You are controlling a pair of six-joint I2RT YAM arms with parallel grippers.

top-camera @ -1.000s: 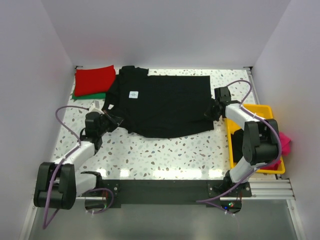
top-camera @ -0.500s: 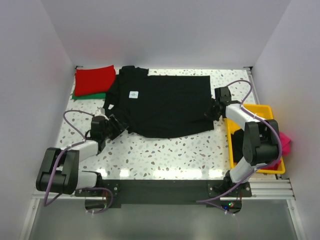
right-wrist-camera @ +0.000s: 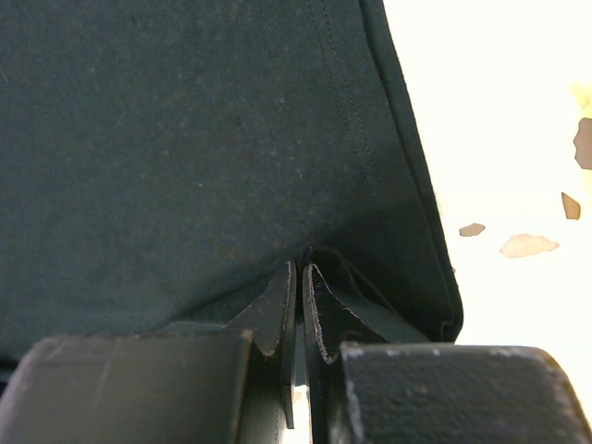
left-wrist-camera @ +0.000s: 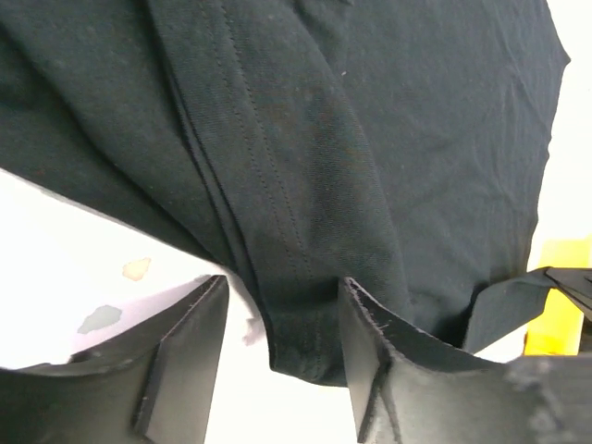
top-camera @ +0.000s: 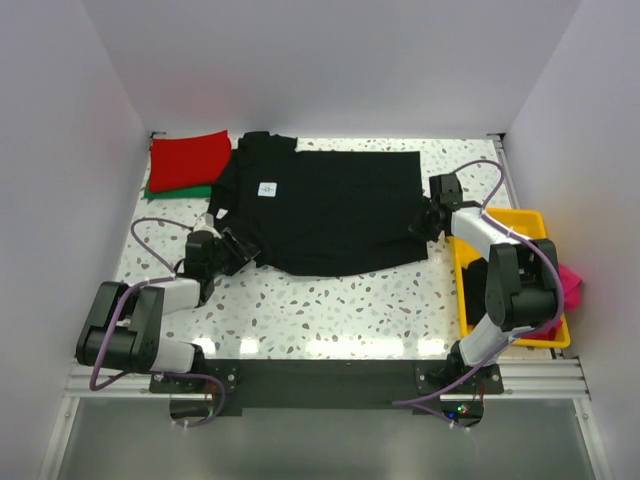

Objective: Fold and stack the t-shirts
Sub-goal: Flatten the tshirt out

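A black t-shirt (top-camera: pixel 330 210) with a small white neck label lies spread flat on the speckled table. My left gripper (top-camera: pixel 234 250) is at its near left sleeve. In the left wrist view the jaws (left-wrist-camera: pixel 282 296) stand open on either side of the sleeve hem (left-wrist-camera: pixel 305 324), which lies loose on the table between them. My right gripper (top-camera: pixel 424 222) is at the shirt's right edge. The right wrist view shows it (right-wrist-camera: pixel 298 273) shut, with black cloth (right-wrist-camera: pixel 185 139) bunched at the tips. A folded red t-shirt (top-camera: pixel 188 160) lies on a green one (top-camera: pixel 192 191) at the back left.
A yellow tray (top-camera: pixel 532 222) stands at the right edge with dark cloth in it and a pink t-shirt (top-camera: pixel 572 282) hanging over its far side. White walls close in the table on three sides. Bare speckled table (top-camera: pixel 340 300) lies between the shirt and the arm bases.
My left gripper has opened and let go of the sleeve, and the left arm has lowered and drawn back a little. The right arm and the shirt have stayed put.
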